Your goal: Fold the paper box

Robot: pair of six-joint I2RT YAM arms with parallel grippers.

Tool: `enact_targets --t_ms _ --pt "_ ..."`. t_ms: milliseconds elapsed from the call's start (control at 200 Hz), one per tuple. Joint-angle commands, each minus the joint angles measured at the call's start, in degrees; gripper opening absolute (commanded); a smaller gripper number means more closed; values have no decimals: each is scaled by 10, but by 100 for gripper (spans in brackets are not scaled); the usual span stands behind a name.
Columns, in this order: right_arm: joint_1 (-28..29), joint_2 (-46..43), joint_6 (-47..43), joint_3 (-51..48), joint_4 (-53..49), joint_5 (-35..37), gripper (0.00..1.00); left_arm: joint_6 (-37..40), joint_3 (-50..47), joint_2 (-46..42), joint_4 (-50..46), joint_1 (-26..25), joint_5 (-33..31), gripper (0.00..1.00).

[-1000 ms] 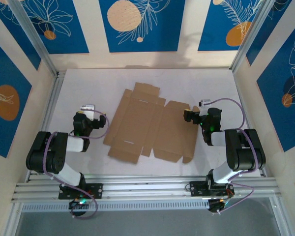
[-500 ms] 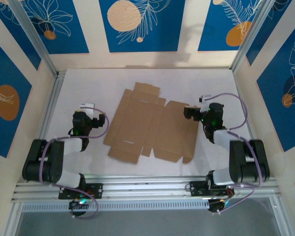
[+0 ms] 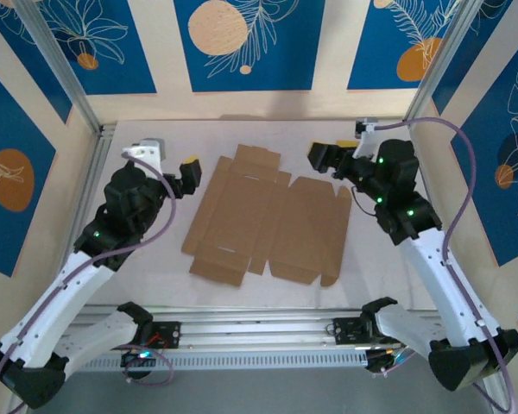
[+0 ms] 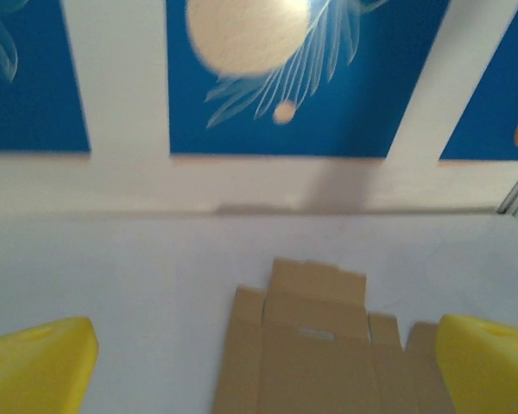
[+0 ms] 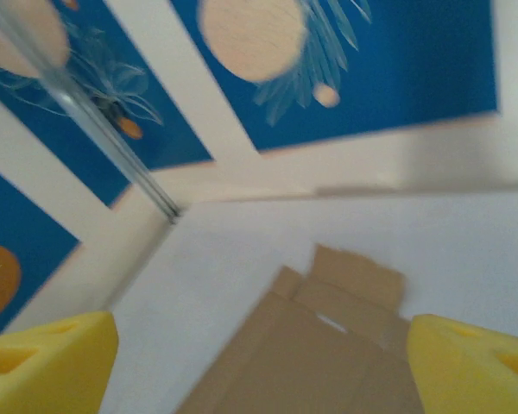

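Flat, die-cut brown corrugated-cardboard paper box [image 3: 263,222] lies unfolded mid-frame on the matte white table [image 3: 242,136], its creases and tabs showing; the left gripper [image 3: 186,175] and right gripper [image 3: 330,157] hover near its upper corners, fingers spread wide, holding nothing; the wrist views add blunt yellow fingertips [image 4: 39,366] and blue leaf-patterned wall panels [image 5: 388,69] beyond.

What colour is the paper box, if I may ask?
The paper box is plain brown; top external view shows it best.

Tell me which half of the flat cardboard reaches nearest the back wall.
The left half of the paper box: its stepped end flap juts out past the right half's far edge.
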Motion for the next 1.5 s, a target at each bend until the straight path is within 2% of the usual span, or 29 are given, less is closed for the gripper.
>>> enact_targets --t_ms 0,35,85,125,190,220,275,345,390,430,505,560,650,740,900,1015,1156,1291,1496 --pt "38 87 24 44 -194 -8 90 -174 -39 6 -133 20 93 100" --pt "49 109 37 44 -207 25 94 -204 -51 18 -124 19 145 100" --pt "46 141 33 34 -206 -9 89 -247 -75 44 -101 13 212 100" --pt "48 169 19 26 -198 -32 74 -278 -104 61 -69 1 241 96" --pt "48 232 -2 47 -212 -38 61 -313 -153 90 9 -28 266 88" --pt "47 265 -16 63 -219 -40 50 -315 -165 104 31 -43 266 82" --pt "47 322 -33 101 -240 -28 34 -315 -173 133 38 -61 256 59" --pt "50 399 -50 158 -258 -33 20 -326 -192 173 72 -65 273 30" --pt "52 437 -54 190 -269 -34 16 -337 -204 198 87 -65 280 11" --pt "53 465 -58 211 -272 -38 13 -343 -209 220 96 -66 286 0" --pt "52 504 -59 230 -267 -22 3 -347 -205 255 92 -65 286 0" --pt "52 526 -66 237 -270 1 0 -345 -191 278 60 -65 262 0" --pt "49 545 -64 235 -279 43 0 -339 -167 310 5 -60 218 0" --pt "41 549 -53 215 -277 51 0 -341 -135 350 -41 -48 186 0" --pt "14 561 -34 175 -279 53 0 -343 -82 430 -46 -31 171 0" --pt "23 534 -17 124 -277 67 0 -340 -55 465 -26 -25 162 0" --pt "15 503 5 71 -273 55 0 -321 14 515 -62 -19 125 0" --pt "16 497 21 41 -273 33 4 -313 54 539 -72 -11 106 0" --pt "85 503 44 34 -261 -35 8 -285 111 583 -77 18 103 0"
